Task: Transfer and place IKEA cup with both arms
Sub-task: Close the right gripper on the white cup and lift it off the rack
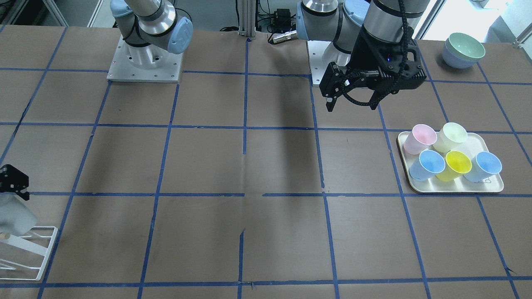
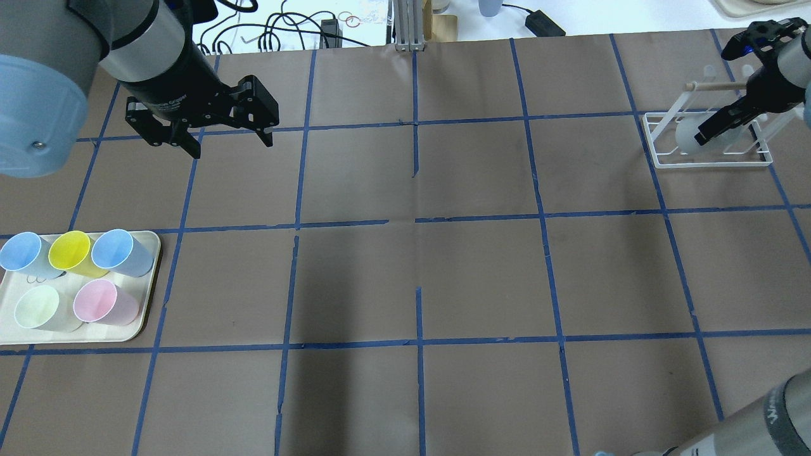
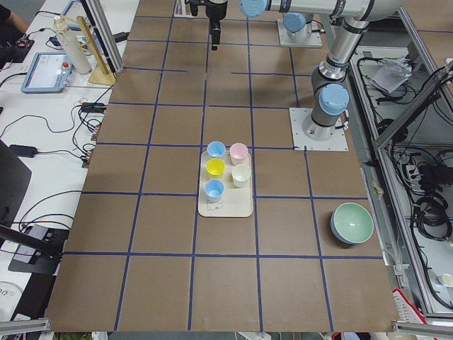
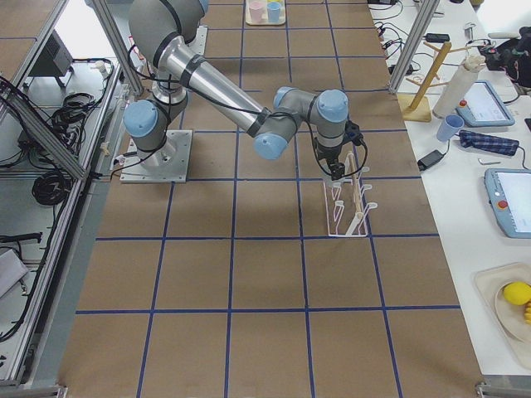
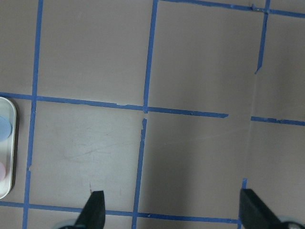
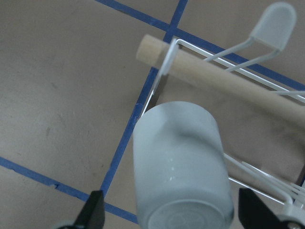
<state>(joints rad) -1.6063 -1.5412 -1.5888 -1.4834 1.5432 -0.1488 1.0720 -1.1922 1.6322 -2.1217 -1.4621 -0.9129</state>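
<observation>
The pale grey IKEA cup [image 6: 178, 167] sits tilted on the white wire rack [image 6: 267, 47], base toward the wrist camera. It also shows in the overhead view [image 2: 686, 135] and at the left edge of the front view [image 1: 14, 216]. My right gripper [image 6: 171, 214] is open around the cup, with a finger on each side and a gap at the left one. It shows over the rack in the overhead view [image 2: 713, 132]. My left gripper [image 2: 231, 145] is open and empty, hovering above bare table beyond the tray [image 2: 149, 278]. It also shows in the left wrist view [image 5: 174, 210].
The cream tray [image 1: 453, 189] holds a pink cup [image 1: 419, 139], a pale-green cup [image 1: 451, 137], a yellow cup [image 1: 455, 165] and two blue cups. Stacked green and blue bowls [image 1: 463, 50] stand near the left arm's base. The rack [image 2: 709, 155] has a wooden bar.
</observation>
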